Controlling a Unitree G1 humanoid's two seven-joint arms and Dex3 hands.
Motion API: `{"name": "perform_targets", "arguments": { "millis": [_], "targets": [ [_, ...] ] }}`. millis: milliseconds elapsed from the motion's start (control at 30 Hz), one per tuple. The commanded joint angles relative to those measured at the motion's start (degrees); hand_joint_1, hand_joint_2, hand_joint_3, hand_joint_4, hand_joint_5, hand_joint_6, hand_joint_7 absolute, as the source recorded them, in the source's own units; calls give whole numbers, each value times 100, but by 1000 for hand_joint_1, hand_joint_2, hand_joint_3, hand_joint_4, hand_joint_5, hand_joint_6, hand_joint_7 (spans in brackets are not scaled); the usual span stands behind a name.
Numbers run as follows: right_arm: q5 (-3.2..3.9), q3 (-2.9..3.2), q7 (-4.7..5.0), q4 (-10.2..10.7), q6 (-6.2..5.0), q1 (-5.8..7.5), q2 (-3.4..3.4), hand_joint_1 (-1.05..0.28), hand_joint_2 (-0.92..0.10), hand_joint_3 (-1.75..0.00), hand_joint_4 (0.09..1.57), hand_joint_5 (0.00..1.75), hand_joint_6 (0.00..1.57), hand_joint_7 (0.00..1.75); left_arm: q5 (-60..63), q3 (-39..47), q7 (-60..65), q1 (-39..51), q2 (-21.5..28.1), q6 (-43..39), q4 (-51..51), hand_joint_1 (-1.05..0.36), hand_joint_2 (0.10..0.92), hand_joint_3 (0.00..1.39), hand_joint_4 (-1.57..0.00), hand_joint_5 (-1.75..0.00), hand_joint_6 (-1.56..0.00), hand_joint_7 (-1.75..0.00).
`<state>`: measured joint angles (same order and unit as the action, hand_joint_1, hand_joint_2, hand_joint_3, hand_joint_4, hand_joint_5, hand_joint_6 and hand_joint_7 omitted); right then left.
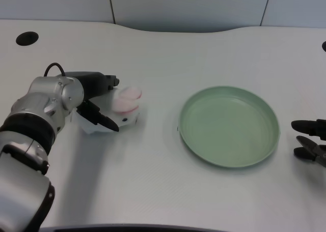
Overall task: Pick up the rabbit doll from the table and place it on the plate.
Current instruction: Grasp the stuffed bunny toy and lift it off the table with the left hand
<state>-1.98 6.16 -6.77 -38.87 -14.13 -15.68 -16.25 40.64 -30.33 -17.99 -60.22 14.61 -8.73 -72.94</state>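
I see the rabbit doll (124, 107), soft white plush with rounded pink ears, lying on the smooth white bench (153, 186) left of centre. My left hand (97, 102) is at it, black fingers (104, 121) spread wide; I cannot tell if it has a firm grip on the doll. The round green plate (193, 140), shallow and raised-rimmed, sits well apart to the right across bare bench.

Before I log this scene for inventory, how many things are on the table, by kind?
Doll: 1, white and pink, at the left hand
Plate: 1, green, nothing on it
Total: 2
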Motion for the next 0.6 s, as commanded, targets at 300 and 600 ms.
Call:
{"name": "perform_targets", "arguments": {
  "millis": [300, 600],
  "targets": [
    [187, 147, -175, 74, -85, 161, -142, -468, -921, -170, 1114, 8, 904, 4, 405, -467, 934, 103, -33, -18, -208, -901, 911, 30, 1, 1, 1, 1],
    [118, 97, -130, 351, -78, 343, -160, -462, -921, -179, 1111, 7, 887, 2, 1058, -1172, 2307, 376, -159, -86, -395, -703, 809, 3, -169, -62, -127, -23]
  ]
}}
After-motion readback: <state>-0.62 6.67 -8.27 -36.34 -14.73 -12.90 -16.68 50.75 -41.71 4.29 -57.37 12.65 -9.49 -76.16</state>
